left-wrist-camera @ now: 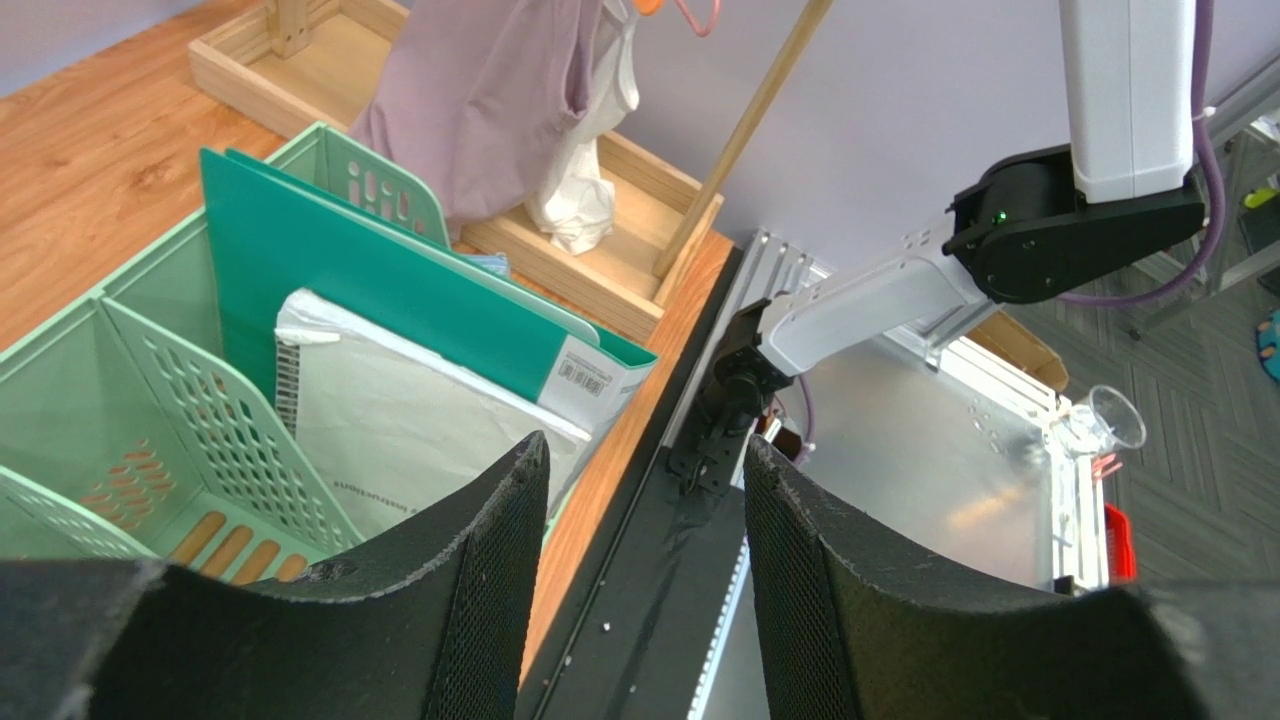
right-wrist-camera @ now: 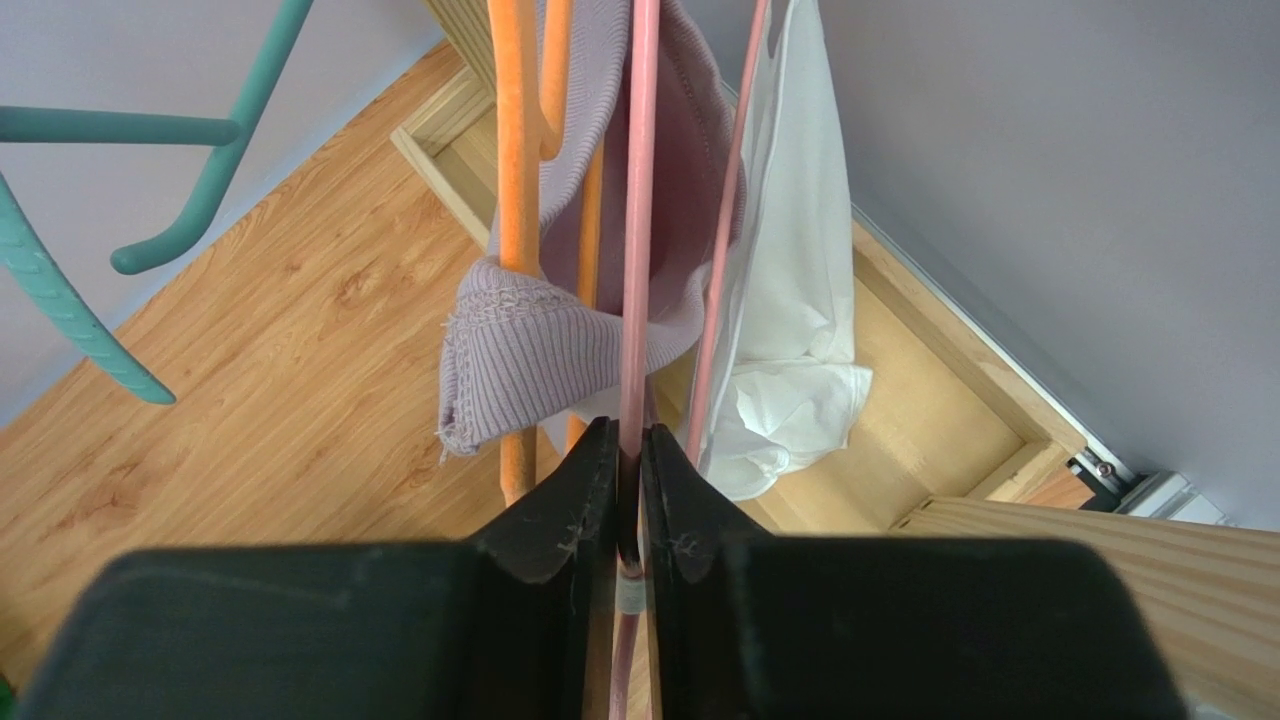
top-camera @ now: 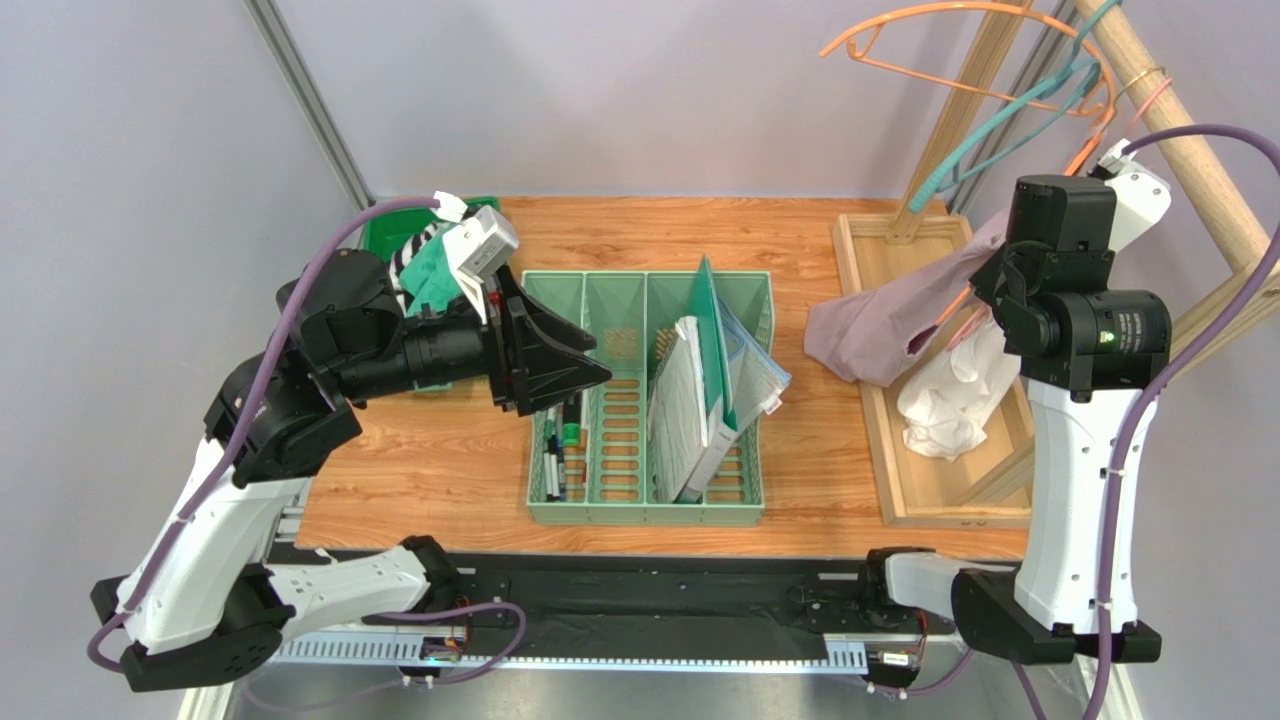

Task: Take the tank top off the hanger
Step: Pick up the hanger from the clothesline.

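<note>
The basket (top-camera: 646, 515) sits at the centre of the table (top-camera: 406, 450). Pens (top-camera: 553, 450) lie in its leftmost compartment; folders (top-camera: 694, 398) stand in its rightmost compartment. The tray (top-camera: 876, 435) sits to the right of the basket, and the rack (top-camera: 1202, 165) rises from it. 2 garments hang over the tray: garment 1 (top-camera: 887, 323) left, garment 2 (top-camera: 947, 398) right. The left fingers (top-camera: 559, 342), spread apart, are above the basket's left wall. The right fingers (right-wrist-camera: 564, 518) clamp the hanger (right-wrist-camera: 637, 300) beside both garments.

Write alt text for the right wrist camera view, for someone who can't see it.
The right pincer is closed on a thin pink hanger. A mauve knit garment drapes over an orange hanger to its left, and a white garment hangs to its right, above a wooden tray.
</note>
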Controlling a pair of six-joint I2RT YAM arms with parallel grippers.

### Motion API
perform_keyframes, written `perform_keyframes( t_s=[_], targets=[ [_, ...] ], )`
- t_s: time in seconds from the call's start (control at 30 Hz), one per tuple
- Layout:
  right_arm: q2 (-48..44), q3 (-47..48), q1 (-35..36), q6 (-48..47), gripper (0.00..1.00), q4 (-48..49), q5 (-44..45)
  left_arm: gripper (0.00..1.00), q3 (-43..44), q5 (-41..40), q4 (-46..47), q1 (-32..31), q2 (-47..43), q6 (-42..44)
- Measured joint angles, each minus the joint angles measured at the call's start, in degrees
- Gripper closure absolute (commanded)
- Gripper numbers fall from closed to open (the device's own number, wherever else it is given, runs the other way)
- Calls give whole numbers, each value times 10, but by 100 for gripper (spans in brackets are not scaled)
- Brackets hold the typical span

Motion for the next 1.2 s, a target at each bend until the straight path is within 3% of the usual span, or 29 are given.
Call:
perform_keyframes(
  t_s=[0.1, 0.87, 1.2],
  targets=[
    [-1, 2, -1, 0, 100, 0, 0, 44, 0, -1, -3, 0, 0, 0],
    [-47, 136, -1, -50, 100, -25, -35, 44, 12, 21, -5, -2, 35, -29],
    [-195, 62, -1, -72, 100, -26, -157, 46, 35, 68, 34, -2, 71, -107]
  ],
)
